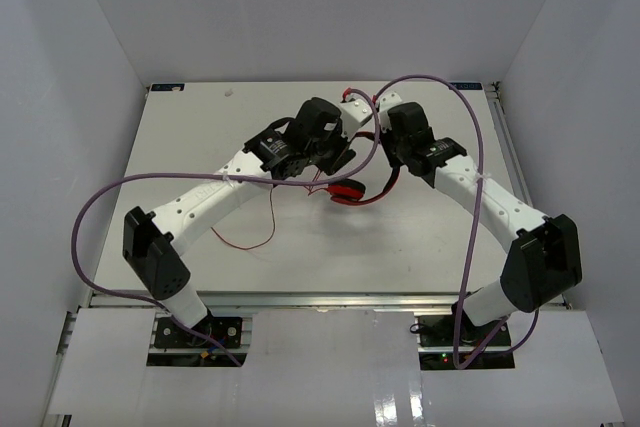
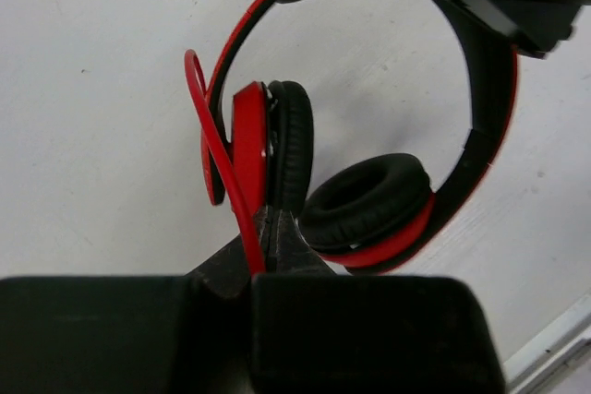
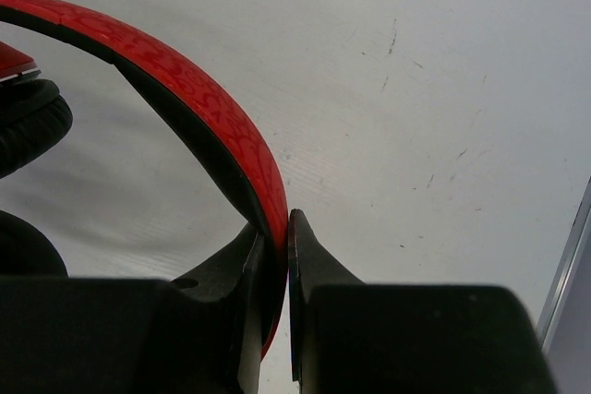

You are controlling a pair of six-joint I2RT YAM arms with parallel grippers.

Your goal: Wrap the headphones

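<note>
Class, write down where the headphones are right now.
In the top view the headphones are near the middle of the table; the right gripper clamps the headband and the left gripper pinches the cord beside an ear cup.

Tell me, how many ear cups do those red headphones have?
2. One round red ear cup with black padding stands on edge just past the left gripper, which pinches the thin red cord; the other lies right of it, padding showing.
</note>
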